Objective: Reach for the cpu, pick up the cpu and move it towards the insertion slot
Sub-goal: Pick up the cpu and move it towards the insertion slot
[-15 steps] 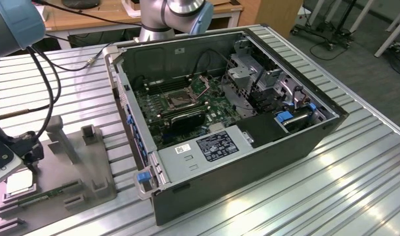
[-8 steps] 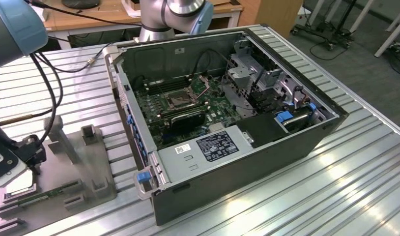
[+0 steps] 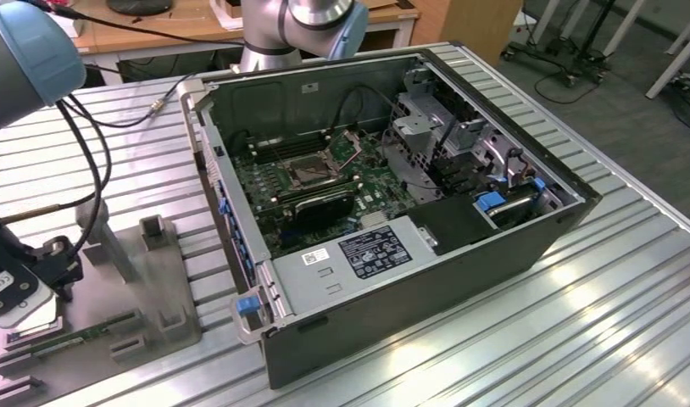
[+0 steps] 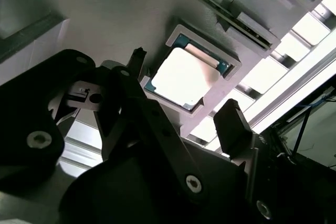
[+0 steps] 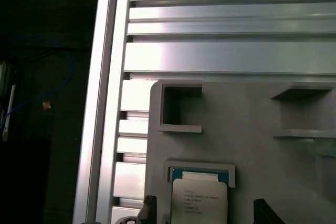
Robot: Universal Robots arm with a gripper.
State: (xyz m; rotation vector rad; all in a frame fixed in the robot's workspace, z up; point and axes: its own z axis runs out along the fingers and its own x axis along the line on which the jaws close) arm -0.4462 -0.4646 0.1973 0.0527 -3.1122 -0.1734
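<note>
Flanking the cpu (image 4: 184, 80), fingers (image 4: 231, 124) wide open, not touching.

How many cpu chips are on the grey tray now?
1. The cpu lies flat in its recess of the grey tray, between the fingertips of the open hand, not yet lifted. The arm covers part of the tray in the exterior view, so another could be hidden.
</note>
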